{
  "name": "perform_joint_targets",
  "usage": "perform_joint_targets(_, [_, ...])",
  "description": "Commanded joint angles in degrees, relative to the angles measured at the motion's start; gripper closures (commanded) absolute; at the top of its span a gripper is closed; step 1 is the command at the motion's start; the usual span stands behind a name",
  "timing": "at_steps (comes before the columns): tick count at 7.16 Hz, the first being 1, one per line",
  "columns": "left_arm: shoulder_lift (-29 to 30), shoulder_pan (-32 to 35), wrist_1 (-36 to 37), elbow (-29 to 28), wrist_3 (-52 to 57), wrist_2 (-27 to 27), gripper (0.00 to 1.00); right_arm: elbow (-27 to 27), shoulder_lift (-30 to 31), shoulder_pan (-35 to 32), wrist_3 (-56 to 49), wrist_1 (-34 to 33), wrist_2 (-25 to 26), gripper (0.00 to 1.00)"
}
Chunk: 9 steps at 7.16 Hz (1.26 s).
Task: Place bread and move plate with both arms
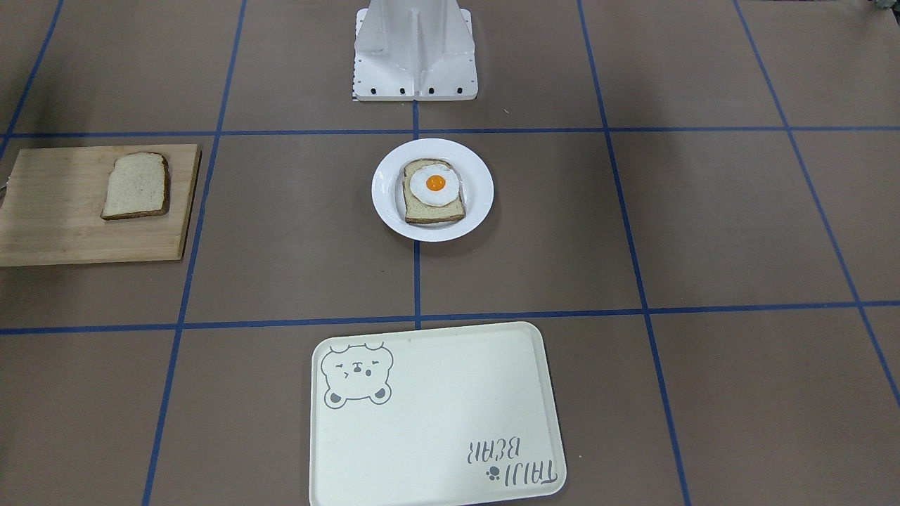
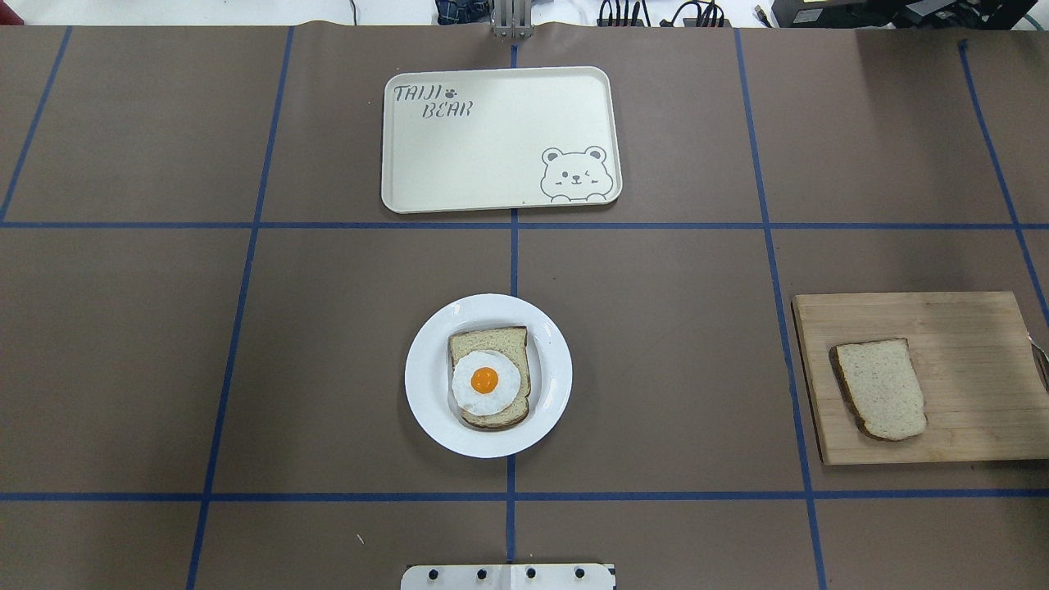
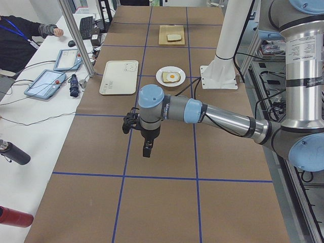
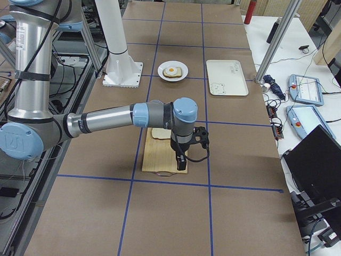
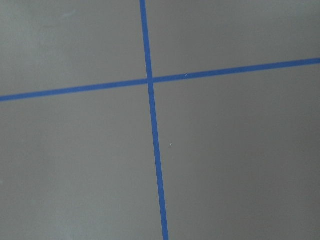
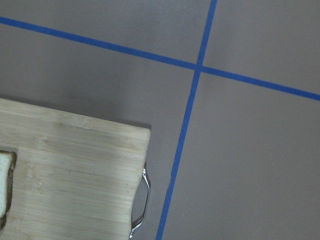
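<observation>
The plain bread (image 2: 881, 389) lies on a wooden cutting board (image 2: 967, 328) at the table's right. The white plate (image 2: 426, 393) sits mid-table and holds another slice topped with a fried egg (image 2: 488, 383). My left gripper (image 3: 147, 150) shows only in the exterior left view. It hangs over bare table, far from the plate, and I cannot tell if it is open or shut. My right gripper (image 4: 181, 162) shows only in the exterior right view. It hangs over the board's end, beside the bread (image 4: 159, 133), and I cannot tell its state.
A cream tray with a bear drawing (image 2: 492, 156) lies beyond the plate. The white pedestal (image 1: 415, 49) stands on the robot's side. The board has a metal handle (image 6: 142, 200) at its end. Operators' tablets (image 3: 44, 83) lie on a side table.
</observation>
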<state>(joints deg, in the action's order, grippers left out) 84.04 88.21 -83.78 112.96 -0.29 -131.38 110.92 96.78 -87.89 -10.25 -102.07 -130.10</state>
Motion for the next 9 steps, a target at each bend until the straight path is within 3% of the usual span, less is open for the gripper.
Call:
perform_joint_targets(1, [4.44,0.13,-11.14,-2.11,-0.5,0.5,0.01,-0.34,-1.51,0.0,0.23,9.11,0.11,0.0])
perform_joint_targets(4, [3.16,0.3,-13.07,-2.75,0.11,-0.11,0.02,-1.33,0.42,-0.18,0.66,15.46,-3.14,0.0])
perform_joint_targets(7, [1.31,0.21,-18.77,-2.74,-0.33,-0.11,0.01,-2.73,4.63,5.41,19.74,26.7,-8.76,0.0])
perform_joint_targets(9, [0.25,0.3,-19.05,-2.39,-0.33,-0.19,0.01,-4.74,9.28,14.54,44.22,49.91,-7.81,0.01])
